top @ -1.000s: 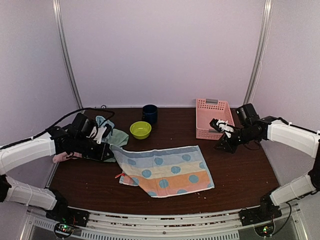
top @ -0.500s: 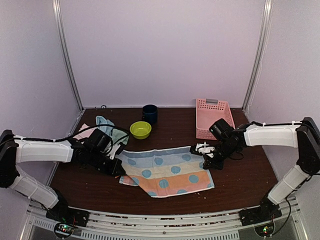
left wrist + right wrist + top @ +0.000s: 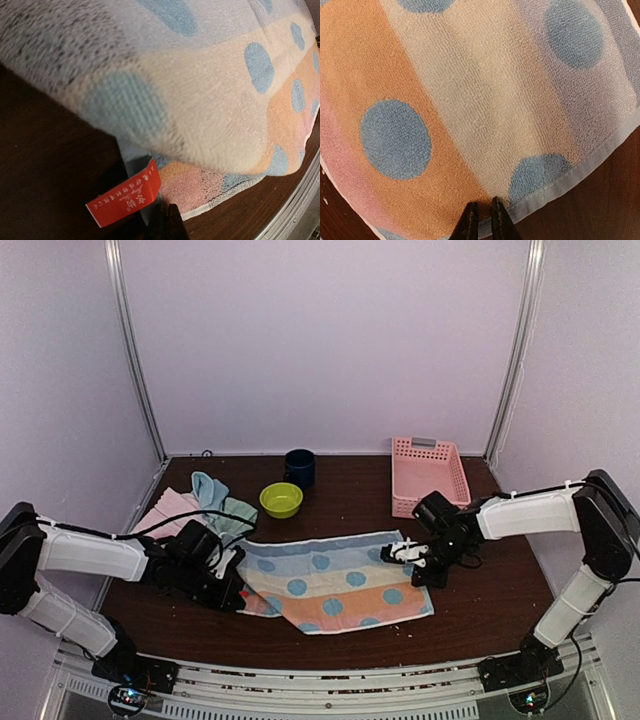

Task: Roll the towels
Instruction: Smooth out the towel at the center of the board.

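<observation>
Your spotted towel [image 3: 335, 585] lies flat at mid-table, long axis running left to right and orange band toward the arm bases, with the left gripper [image 3: 165, 222] pressed together at its left edge beside the red tag [image 3: 125, 192] and the right gripper [image 3: 483, 220] pinching its right-hand hem.

Spread towel [image 3: 335, 580] in front of bowl [image 3: 281, 500], basket [image 3: 428, 472] right of bowl

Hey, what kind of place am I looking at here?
Probably a robot test booth: plain walls enclose a brown table, two arms are bolted at its near edge, and a spotted towel lies between them.
</observation>
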Controlling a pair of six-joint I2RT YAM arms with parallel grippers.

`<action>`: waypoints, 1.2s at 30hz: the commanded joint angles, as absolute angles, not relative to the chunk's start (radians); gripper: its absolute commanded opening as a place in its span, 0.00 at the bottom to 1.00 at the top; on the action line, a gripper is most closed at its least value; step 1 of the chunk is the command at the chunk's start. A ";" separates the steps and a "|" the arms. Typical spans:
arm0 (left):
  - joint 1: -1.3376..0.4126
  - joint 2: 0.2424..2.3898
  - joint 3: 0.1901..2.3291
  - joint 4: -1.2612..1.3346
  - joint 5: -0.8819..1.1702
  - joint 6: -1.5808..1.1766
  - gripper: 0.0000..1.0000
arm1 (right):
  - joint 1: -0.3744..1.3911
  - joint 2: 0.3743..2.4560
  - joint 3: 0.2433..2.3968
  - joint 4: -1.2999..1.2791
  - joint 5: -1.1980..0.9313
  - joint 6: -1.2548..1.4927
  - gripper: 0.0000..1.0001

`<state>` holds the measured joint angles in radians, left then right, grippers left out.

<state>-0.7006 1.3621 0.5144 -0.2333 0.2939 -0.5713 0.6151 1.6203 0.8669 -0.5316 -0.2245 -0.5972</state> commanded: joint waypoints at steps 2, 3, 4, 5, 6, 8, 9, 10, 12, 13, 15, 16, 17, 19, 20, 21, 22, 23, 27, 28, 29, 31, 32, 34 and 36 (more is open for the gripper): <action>-0.741 1.333 0.478 -0.290 0.268 -0.681 0.00 | 0.617 1.566 0.796 -0.652 -0.096 -0.622 0.12; -0.761 1.312 0.476 -0.308 0.264 -0.701 0.00 | 0.617 1.551 0.792 -0.678 -0.096 -0.625 0.12; -0.785 1.290 0.475 -0.328 0.261 -0.722 0.00 | 0.617 1.535 0.787 -0.696 -0.096 -0.626 0.12; -0.806 1.268 0.475 -0.356 0.258 -0.742 0.00 | 0.618 1.519 0.784 -0.711 -0.094 -0.625 0.11; -0.824 1.246 0.477 -0.388 0.252 -0.763 0.00 | 0.619 1.506 0.783 -0.726 -0.092 -0.620 0.11; -0.859 1.199 0.483 -0.450 0.243 -0.799 0.00 | 0.622 1.488 0.786 -0.762 -0.095 -0.606 0.11; -0.875 1.173 0.484 -0.480 0.243 -0.817 0.00 | 0.626 1.480 0.790 -0.782 -0.099 -0.597 0.11; -0.891 1.137 0.484 -0.522 0.244 -0.833 0.00 | 0.632 1.471 0.793 -0.800 -0.104 -0.590 0.11; -0.903 1.074 0.488 -0.590 0.242 -0.858 0.00 | 0.651 1.448 0.797 -0.840 -0.107 -0.581 0.11; -0.903 1.043 0.495 -0.629 0.234 -0.869 0.00 | 0.658 1.431 0.798 -0.858 -0.106 -0.578 0.11; -0.904 0.992 0.530 -0.708 0.208 -0.880 0.00 | 0.660 1.398 0.805 -0.885 -0.104 -0.582 0.11; -0.904 0.978 0.567 -0.741 0.197 -0.878 0.00 | 0.660 1.378 0.808 -0.892 -0.097 -0.584 0.11; -0.904 0.973 0.604 -0.765 0.185 -0.867 0.00 | 0.660 1.360 0.812 -0.894 -0.089 -0.587 0.11; -0.904 0.991 0.670 -0.790 0.153 -0.835 0.00 | 0.658 1.335 0.829 -0.880 -0.051 -0.586 0.12; -0.904 1.014 0.696 -0.789 0.128 -0.816 0.00 | 0.657 1.333 0.843 -0.873 -0.042 -0.585 0.12; -0.903 1.047 0.714 -0.780 0.109 -0.794 0.00 | 0.657 1.335 0.861 -0.868 -0.044 -0.581 0.13; -0.902 1.092 0.732 -0.769 0.096 -0.769 0.00 | 0.656 1.346 0.883 -0.871 -0.066 -0.583 0.13; -0.903 1.137 0.752 -0.758 0.086 -0.745 0.00 | 0.658 1.367 0.904 -0.881 -0.092 -0.587 0.14; -0.903 1.276 0.768 -0.634 0.092 -0.662 0.00 | 0.660 1.421 0.941 -0.861 -0.178 -0.626 0.19; -0.901 1.292 0.757 -0.600 0.069 -0.652 0.00 | 0.660 1.431 0.930 -0.823 -0.169 -0.636 0.19; -0.898 1.312 0.747 -0.572 0.058 -0.640 0.00 | 0.660 1.447 0.921 -0.782 -0.151 -0.644 0.20; -0.895 1.340 0.730 -0.522 0.063 -0.618 0.00 | 0.660 1.497 0.925 -0.729 -0.136 -0.654 0.19; -0.894 1.354 0.723 -0.501 0.070 -0.610 0.00 | 0.660 1.525 0.932 -0.714 -0.132 -0.655 0.18; -0.895 1.376 0.709 -0.465 0.087 -0.605 0.00 | 0.660 1.580 0.950 -0.706 -0.129 -0.648 0.17; -0.895 1.388 0.692 -0.436 0.095 -0.605 0.00 | 0.660 1.617 0.951 -0.700 -0.125 -0.649 0.17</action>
